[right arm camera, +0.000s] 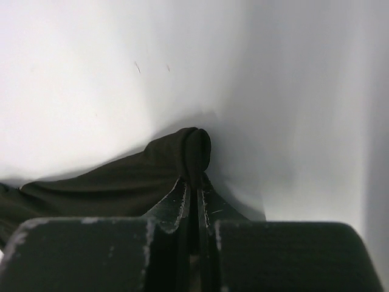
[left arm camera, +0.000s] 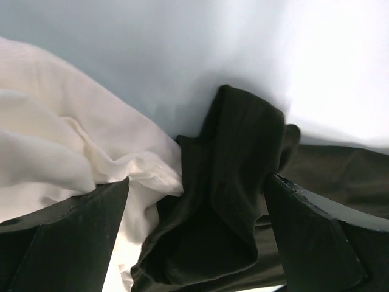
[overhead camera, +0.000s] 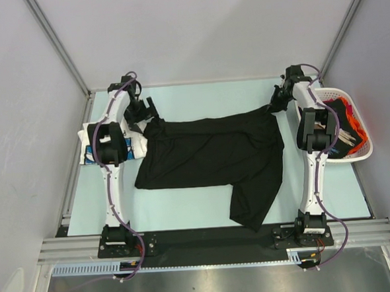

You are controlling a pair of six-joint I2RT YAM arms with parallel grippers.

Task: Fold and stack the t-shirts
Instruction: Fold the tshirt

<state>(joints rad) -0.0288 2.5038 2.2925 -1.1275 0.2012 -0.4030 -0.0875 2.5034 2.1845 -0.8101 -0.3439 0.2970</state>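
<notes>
A large black t-shirt [overhead camera: 212, 158] lies spread across the table, one part trailing toward the front. My left gripper [overhead camera: 142, 112] hovers open over its far left corner; in the left wrist view that bunched black corner [left arm camera: 234, 201] sits loose between the wide-apart fingers [left arm camera: 316, 237]. My right gripper [overhead camera: 276, 101] is shut on the far right corner, a rolled fold of black cloth [right arm camera: 194, 149] pinched between the pads. A white printed t-shirt [overhead camera: 89, 149] lies folded under the left arm, its cloth [left arm camera: 67, 152] touching the black one.
A white slotted basket [overhead camera: 363, 150] at the right edge holds dark and orange garments [overhead camera: 347, 127]. Grey walls enclose the far side and both flanks. The metal rail [overhead camera: 214, 241] with both arm bases runs along the near edge.
</notes>
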